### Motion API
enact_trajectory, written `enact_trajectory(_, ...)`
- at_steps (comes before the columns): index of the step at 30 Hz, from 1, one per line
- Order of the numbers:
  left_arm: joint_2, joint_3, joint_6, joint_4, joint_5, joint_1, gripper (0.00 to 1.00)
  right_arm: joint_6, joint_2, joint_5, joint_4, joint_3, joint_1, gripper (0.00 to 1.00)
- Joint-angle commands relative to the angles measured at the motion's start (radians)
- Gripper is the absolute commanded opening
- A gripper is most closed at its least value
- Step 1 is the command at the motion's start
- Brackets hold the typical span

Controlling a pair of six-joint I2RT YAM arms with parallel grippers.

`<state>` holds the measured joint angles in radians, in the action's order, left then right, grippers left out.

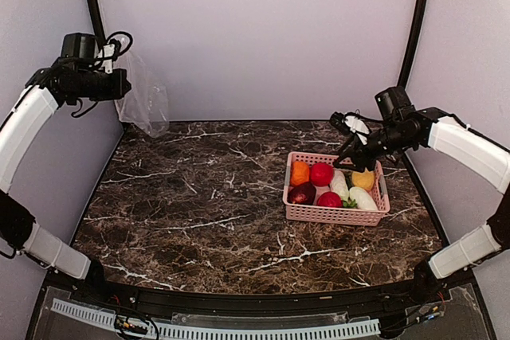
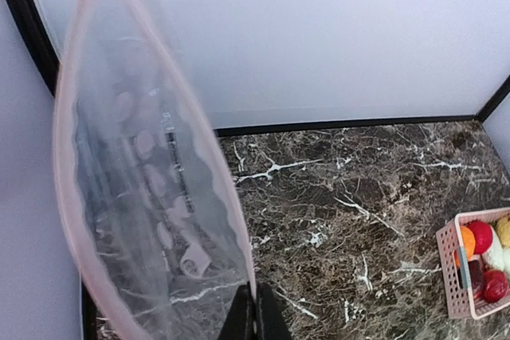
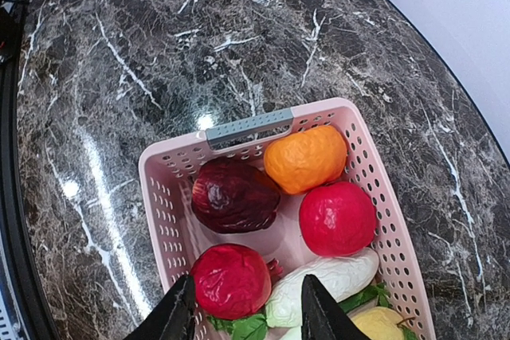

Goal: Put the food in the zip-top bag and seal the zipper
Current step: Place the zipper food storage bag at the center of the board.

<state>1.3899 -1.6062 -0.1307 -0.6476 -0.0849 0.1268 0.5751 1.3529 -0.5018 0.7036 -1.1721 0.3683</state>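
My left gripper is shut on the pinkish zipper edge of the clear zip-top bag and holds it in the air at the back left, its mouth hanging open. The food lies in the pink basket: an orange piece, a dark maroon piece, two red pieces, a white piece, a white-green piece and a yellow piece. My right gripper is open and empty above the basket's near end, over the lower red piece and the white-green piece.
The dark marble table stretches between the bag and the basket. White walls with black corner posts close off the back and sides. The basket has a grey handle on one end.
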Motion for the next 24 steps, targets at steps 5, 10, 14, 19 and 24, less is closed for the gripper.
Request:
enact_trajectory(5, 0.133, -0.115, 0.324, -0.441, 0.41, 0.384, 0.01, -0.127, 0.041, -0.128, -0.192, 0.048, -0.135, 0.43)
enact_trajectory(10, 0.26, -0.057, 0.284, -0.506, 0.447, 0.567, 0.01, -0.178, 0.045, -0.165, -0.239, 0.079, -0.171, 0.43)
enact_trajectory(14, 0.325, 0.012, 0.277, -0.429, 0.361, 0.688, 0.01, -0.208, 0.043, -0.193, -0.253, 0.093, -0.173, 0.43)
enact_trajectory(19, 0.428, -0.007, 0.219, -0.405, 0.424, 0.779, 0.17, -0.225, 0.037, -0.172, -0.291, 0.13, -0.174, 0.43)
enact_trajectory(24, 0.372, -0.046, 0.212, -0.271, 0.445, 0.874, 0.45, -0.227, 0.017, -0.196, -0.314, 0.171, -0.173, 0.43)
